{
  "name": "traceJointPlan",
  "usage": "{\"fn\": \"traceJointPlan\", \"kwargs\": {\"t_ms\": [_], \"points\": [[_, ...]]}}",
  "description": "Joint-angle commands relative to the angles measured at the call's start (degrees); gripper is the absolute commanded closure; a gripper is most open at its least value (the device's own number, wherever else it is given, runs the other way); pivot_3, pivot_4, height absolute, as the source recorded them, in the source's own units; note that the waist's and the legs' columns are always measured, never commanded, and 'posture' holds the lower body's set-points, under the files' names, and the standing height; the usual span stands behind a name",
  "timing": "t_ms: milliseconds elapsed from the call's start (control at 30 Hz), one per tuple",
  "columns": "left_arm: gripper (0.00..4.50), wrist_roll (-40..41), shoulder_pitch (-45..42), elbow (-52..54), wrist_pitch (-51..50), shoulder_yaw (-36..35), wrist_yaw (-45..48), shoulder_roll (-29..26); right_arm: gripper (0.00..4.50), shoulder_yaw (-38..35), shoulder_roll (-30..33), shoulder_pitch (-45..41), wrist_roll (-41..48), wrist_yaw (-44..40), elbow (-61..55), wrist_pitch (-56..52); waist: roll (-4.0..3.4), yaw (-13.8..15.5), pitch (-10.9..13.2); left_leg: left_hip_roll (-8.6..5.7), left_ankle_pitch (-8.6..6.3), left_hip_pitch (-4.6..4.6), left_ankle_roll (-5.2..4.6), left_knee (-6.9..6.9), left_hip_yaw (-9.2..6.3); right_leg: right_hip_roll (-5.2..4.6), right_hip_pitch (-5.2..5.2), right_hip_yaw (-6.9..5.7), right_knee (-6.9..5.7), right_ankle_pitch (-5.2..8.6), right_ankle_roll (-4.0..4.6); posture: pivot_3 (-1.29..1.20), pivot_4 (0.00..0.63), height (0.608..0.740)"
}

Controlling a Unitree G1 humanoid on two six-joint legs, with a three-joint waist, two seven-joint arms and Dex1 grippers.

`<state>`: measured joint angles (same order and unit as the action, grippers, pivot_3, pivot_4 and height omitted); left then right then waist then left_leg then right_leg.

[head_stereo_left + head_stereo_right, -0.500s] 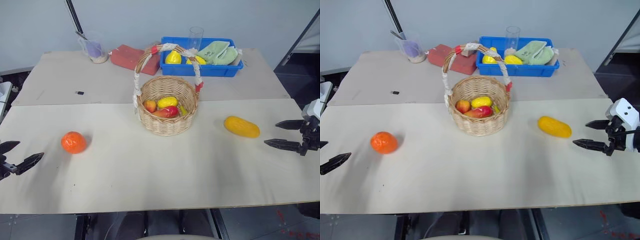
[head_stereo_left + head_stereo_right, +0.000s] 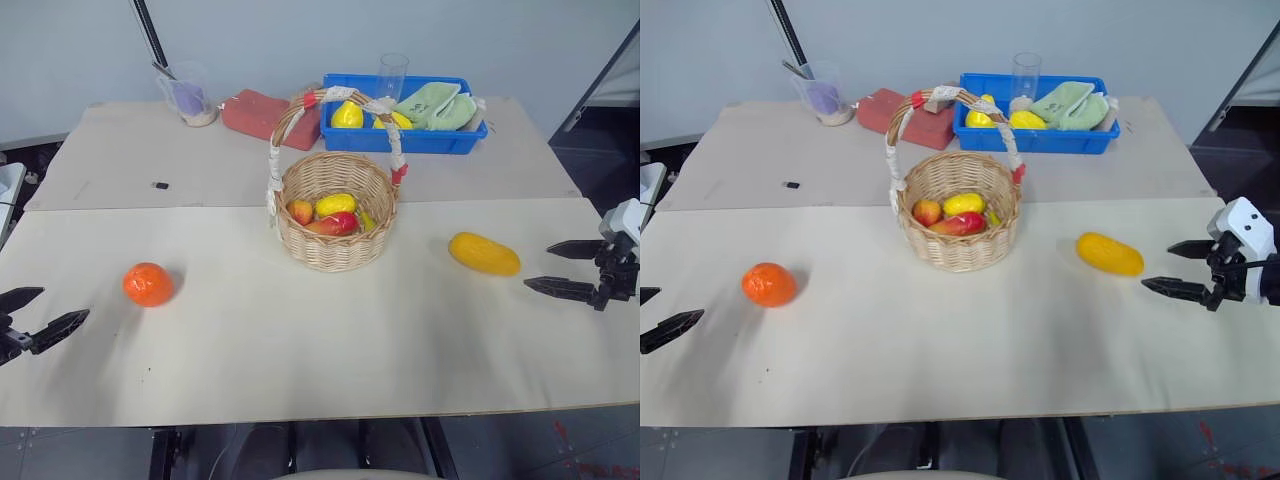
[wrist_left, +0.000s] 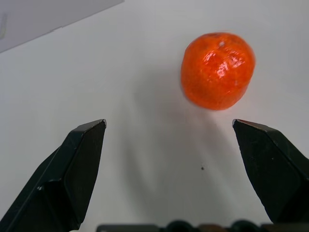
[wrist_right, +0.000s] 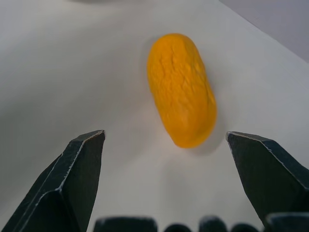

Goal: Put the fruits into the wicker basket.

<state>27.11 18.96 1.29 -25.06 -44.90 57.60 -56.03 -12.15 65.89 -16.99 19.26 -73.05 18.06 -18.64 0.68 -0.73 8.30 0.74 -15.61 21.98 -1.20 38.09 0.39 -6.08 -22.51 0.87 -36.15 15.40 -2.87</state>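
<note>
Resting on the pale table [image 2: 300, 370], the round orange fruit [image 2: 148, 284] sat in the left-centre of the frame, alone, touched by nothing. Yellow-orange mango-like fruit [image 2: 484, 253] lay on its side in the right-centre, long axis running slightly down toward the right. Both were outside the wicker basket [image 2: 336, 210], which stood between them, just above frame centre, upright, its tall handle wrapped in white and red bands arching over it. Basket held smaller fruits: red, peach-coloured, yellow.

Left gripper [image 2: 35, 318] hung at the lower left edge of the frame, fingers spread wide, empty, pointing toward the orange fruit but well short of it. Left wrist view confirmed: both black fingers [image 3: 67, 179] stood far apart with bare table between them, orange fruit [image 3: 217, 70] ahead and apart from both tips.

Right gripper [image 2: 562, 268] sat at the right edge, mid-height, fingers likewise spread wide and holding nothing, aimed toward the mango-like fruit with a gap between tips and fruit. Right wrist view: fingers [image 4: 67, 188] flanked open table, mango-like fruit [image 4: 182, 89] ahead of them, not touched.

Farther back, upper centre-right of the frame: blue tray [image 2: 440, 140] with yellow fruits, a green cloth [image 2: 435, 105] and a clear glass [image 2: 392, 72]. Red block [image 2: 265, 115] was beside it to the left; clear measuring cup [image 2: 187, 95] upper left.
</note>
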Motion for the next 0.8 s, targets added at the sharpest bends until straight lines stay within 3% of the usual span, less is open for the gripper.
{"fn": "traceJointPlan", "kwargs": {"t_ms": [33, 800], "points": [[0.00, 0.13, 0.06, -0.28, 1.57, -2.38, 1.06, 0.28, 0.05, -1.36, 0.33, -0.67, 0.06, 0.24, -0.69, 0.33, 0.00, -0.02, 0.00, 0.00, 0.00, 0.00, 0.00, 0.00, 0.00, 0.01, 0.00, -0.01, 0.00, 0.00, 0.00, 0.00, 0.150, 0.740], [0.00, 3.64, -1.65, -0.83, -0.15, -3.66, 2.69, 1.20, 0.05, -1.52, -0.37, -0.83, 0.63, 0.34, -1.15, 0.16, 0.00, -0.02, 0.00, 0.03, 0.01, -0.05, -0.01, 0.00, 0.03, 0.21, 0.03, -0.01, -0.05, 0.00, -0.01, 0.00, 0.150, 0.740]]}}
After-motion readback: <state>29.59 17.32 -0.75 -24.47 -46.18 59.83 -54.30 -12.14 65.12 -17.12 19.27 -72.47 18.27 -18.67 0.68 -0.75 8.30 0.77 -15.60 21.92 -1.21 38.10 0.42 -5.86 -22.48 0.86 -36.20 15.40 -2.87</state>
